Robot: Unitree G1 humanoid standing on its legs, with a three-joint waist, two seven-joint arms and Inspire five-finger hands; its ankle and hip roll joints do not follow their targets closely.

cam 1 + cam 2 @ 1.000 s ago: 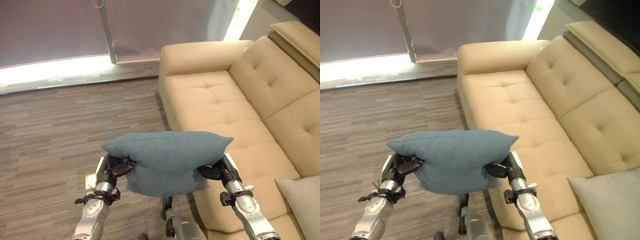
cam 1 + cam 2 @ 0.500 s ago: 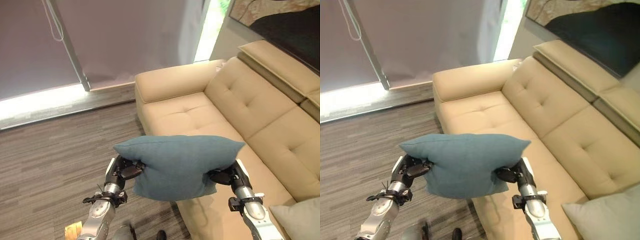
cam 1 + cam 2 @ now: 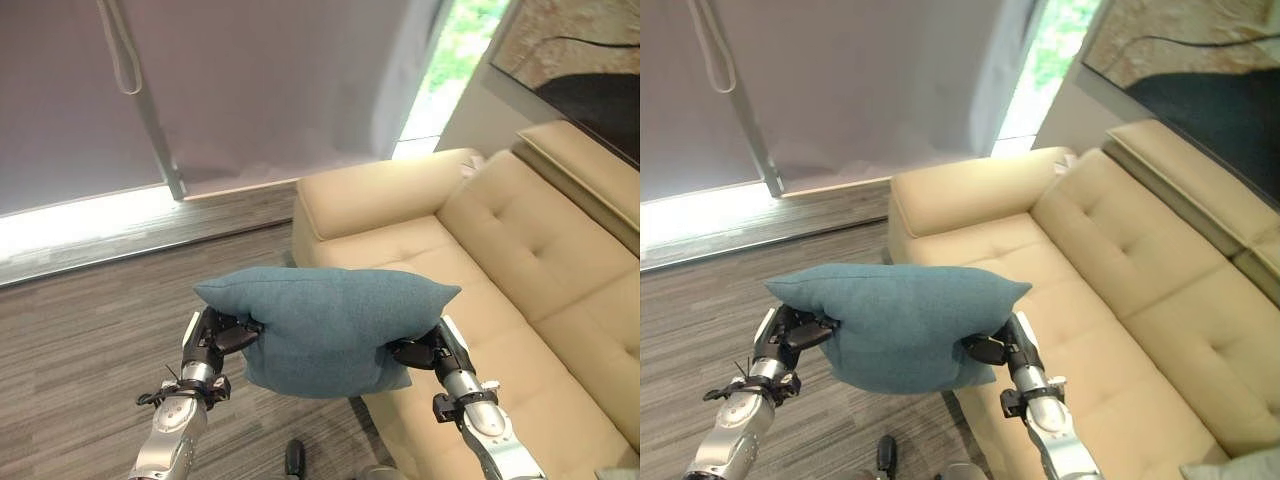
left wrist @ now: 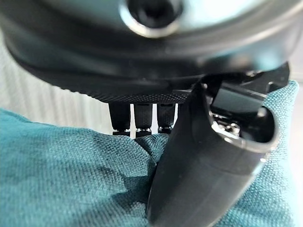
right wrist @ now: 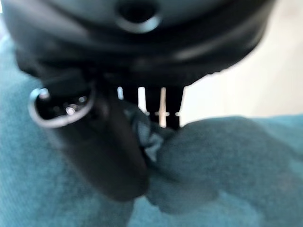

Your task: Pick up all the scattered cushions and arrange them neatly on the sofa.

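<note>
Nearest, the left hand [image 3: 212, 336] and the right hand [image 3: 428, 351] each pinch one side of a teal cushion [image 3: 325, 325], thumb over the fabric and fingers curled behind it, as both wrist views confirm. The cushion hangs between them in the air, roughly level, above the wood-look floor [image 3: 90, 330] and just in front of the sofa's near edge, not touching the seat. Past it lies the beige sofa [image 3: 470, 270], its tufted seat bare at this end, with the armrest [image 3: 385, 190] across the far end and the backrest [image 3: 560, 210] along the right. Beyond that, a grey blind [image 3: 260, 80] covers the window. The step in hand looks like carrying the cushion to the sofa. The next move likely calls for swinging it rightward over the seat, standing it against the backrest, then loosening both pinches together so it doesn't tip
</note>
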